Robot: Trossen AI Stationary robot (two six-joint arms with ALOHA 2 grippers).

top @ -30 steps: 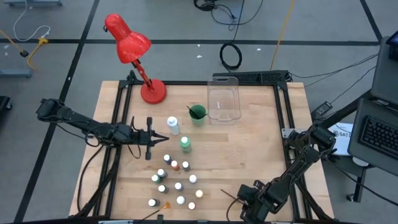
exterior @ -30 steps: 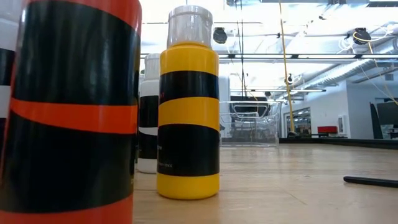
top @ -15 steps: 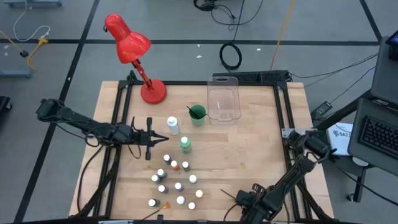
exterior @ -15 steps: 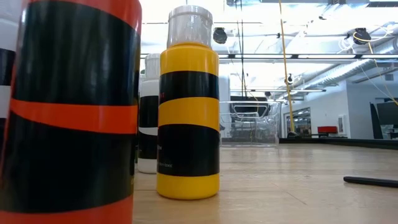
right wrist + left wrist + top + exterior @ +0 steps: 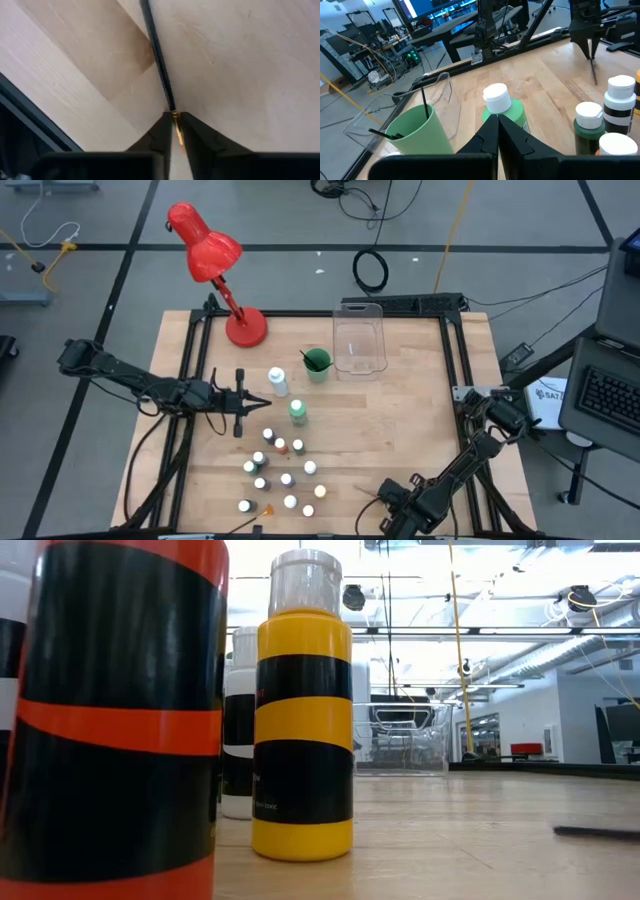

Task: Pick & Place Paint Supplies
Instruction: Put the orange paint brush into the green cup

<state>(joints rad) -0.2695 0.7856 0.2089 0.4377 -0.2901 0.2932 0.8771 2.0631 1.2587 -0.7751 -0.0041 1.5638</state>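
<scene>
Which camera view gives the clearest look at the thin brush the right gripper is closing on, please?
The right wrist view: the brush fills it, its gold ferrule pinched in the right gripper. The high view shows a thin dark line by that gripper; the low view only its tip; the left wrist view, a far sliver.

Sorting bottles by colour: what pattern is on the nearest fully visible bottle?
Yellow and black bands on the white-capped plastic bottle, best in low view.

Left gripper closed, right gripper pinched low
</scene>
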